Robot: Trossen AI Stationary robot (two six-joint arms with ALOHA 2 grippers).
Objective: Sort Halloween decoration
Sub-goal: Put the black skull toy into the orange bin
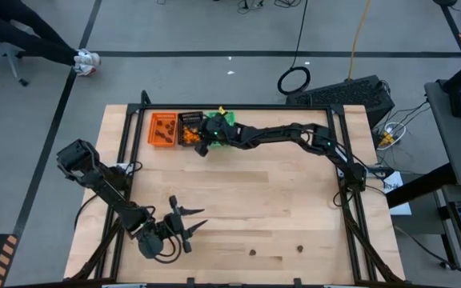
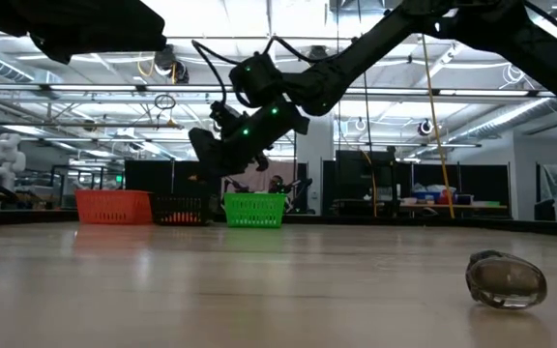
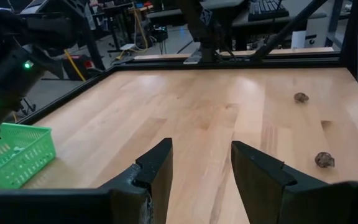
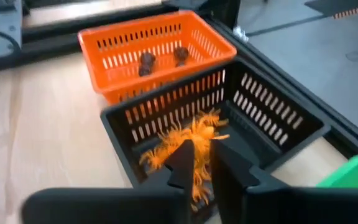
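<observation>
Three small baskets stand in a row at the table's far edge: orange [image 1: 164, 128], black [image 1: 189, 128] and green [image 1: 224, 122]. The orange basket [image 4: 157, 43] holds several dark brown blobs [image 4: 146, 60]. My right gripper [image 4: 201, 148] hangs over the black basket [image 4: 260, 124], starting to let go of an orange spiky trinket [image 4: 191, 140]; in the low view it [image 2: 206, 155] is above the baskets. My left gripper [image 3: 201, 165] stands open near the table's near left corner [image 1: 186, 220], with nothing between its fingers. Two brown blobs [image 3: 301, 97] [image 3: 324, 160] lie on the table ahead of it. My right gripper is releasing the orange spiky trinket's body [image 4: 201, 163] from between its two fingers. The trinket's thin legs [image 4: 160, 152] fan out past the fingertips, over the black basket's near wall. The fingers slant downward from the table's right side. Whether the trinket touches the basket does not show.
The two brown blobs lie on the bare wood near the near edge [image 1: 252, 251] [image 1: 301, 248]; one [image 2: 506, 280] shows close by in the low view. A black frame rail [image 1: 238, 106] runs around the table. The right arm [image 1: 294, 132] reaches across the far side.
</observation>
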